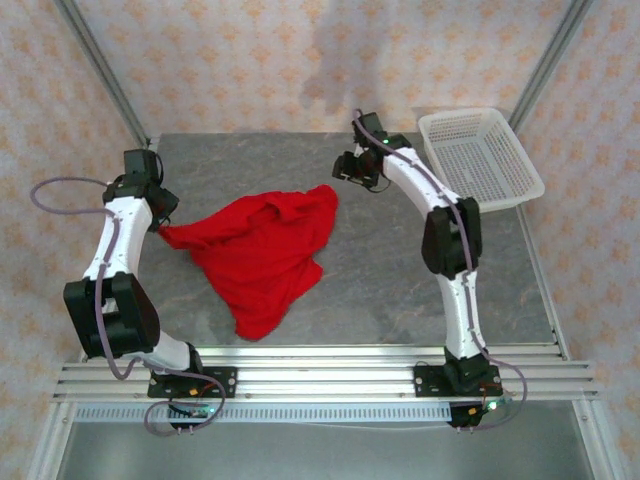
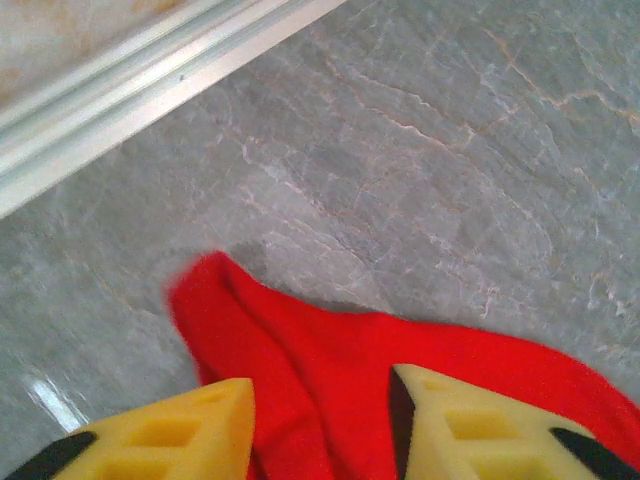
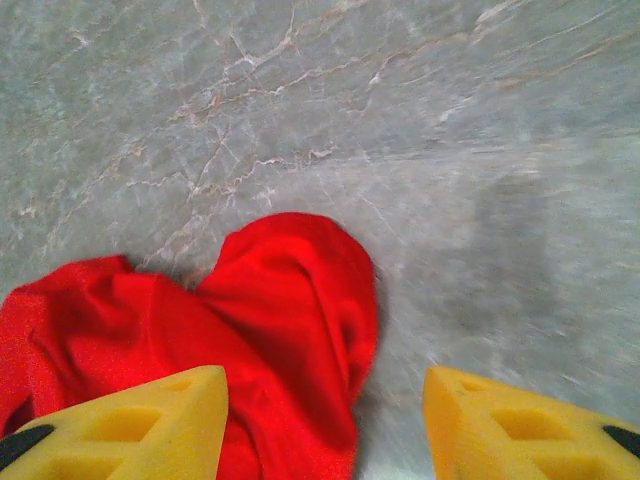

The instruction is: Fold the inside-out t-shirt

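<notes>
A: Where's the crumpled bright red fabric t-shirt (image 1: pixel 262 255)?
B: Mid-left on the grey marbled table (image 1: pixel 400 290); left gripper (image 2: pixel 318 385) spread at its left corner; right gripper (image 3: pixel 325 378) spread over its far edge, seemingly clear of it.

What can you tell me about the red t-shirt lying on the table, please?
The t-shirt is plain bright red, soft-looking fabric with no print visible. It lies crumpled and unfolded on the grey stone-look table, left of centre: one pointed corner reaches left, a rounded lobe sits at its upper right end, and a tail runs toward the near edge. The left gripper stands open over the left corner, the right gripper open beside the lobe; neither holds it.
</notes>
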You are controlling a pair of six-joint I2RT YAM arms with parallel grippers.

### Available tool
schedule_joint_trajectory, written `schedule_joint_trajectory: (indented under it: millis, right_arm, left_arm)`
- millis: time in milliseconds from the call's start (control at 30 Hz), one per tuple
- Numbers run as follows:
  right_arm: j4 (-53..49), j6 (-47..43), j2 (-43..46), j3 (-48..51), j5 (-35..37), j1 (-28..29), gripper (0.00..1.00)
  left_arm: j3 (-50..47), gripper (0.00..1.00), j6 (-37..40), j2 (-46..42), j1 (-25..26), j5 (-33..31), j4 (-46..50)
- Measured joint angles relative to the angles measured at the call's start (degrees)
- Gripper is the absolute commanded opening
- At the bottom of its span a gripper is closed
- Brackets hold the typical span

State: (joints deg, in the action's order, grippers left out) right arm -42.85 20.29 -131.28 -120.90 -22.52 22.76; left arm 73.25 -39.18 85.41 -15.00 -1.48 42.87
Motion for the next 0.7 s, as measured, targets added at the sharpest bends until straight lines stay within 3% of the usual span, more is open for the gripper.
schedule_joint_trajectory:
  millis: [233, 267, 367, 400, 567, 700]
  right_arm:
    - [-1.8, 2.6, -16.1, -15.4, -3.5, 1.5, 0.53]
    - [-2.3, 2.7, -18.1, -17.8, -4.0, 1.7, 0.47]
    - [-3.4, 3.5, -21.0, -21.3, -4.9, 2.0, 0.09]
    - [-3.9, 3.7, -21.1, -21.4, -4.9, 2.0, 0.01]
    - [-5.5, 4.0, -19.6, -20.9, -3.8, 1.9, 0.0]
    - [-4.0, 3.5, -10.8, -12.2, -2.8, 1.7, 0.0]
  left_arm:
    - [-1.6, 0.54, 0.3, -6.6, 0.0, 1.7, 0.9]
    - [-2.4, 0.54, 0.3, -7.8, 0.0, 2.5, 1.2]
    - [-5.2, 0.56, 0.7, -9.7, 0.0, 4.0, 2.5]
    - [-6.2, 0.57, 1.0, -9.7, 0.0, 4.4, 3.1]
    - [-7.9, 0.58, 2.8, -6.7, 0.0, 8.1, 5.9]
    - [-8.6, 0.45, 3.7, -2.5, 0.0, 10.7, 6.4]
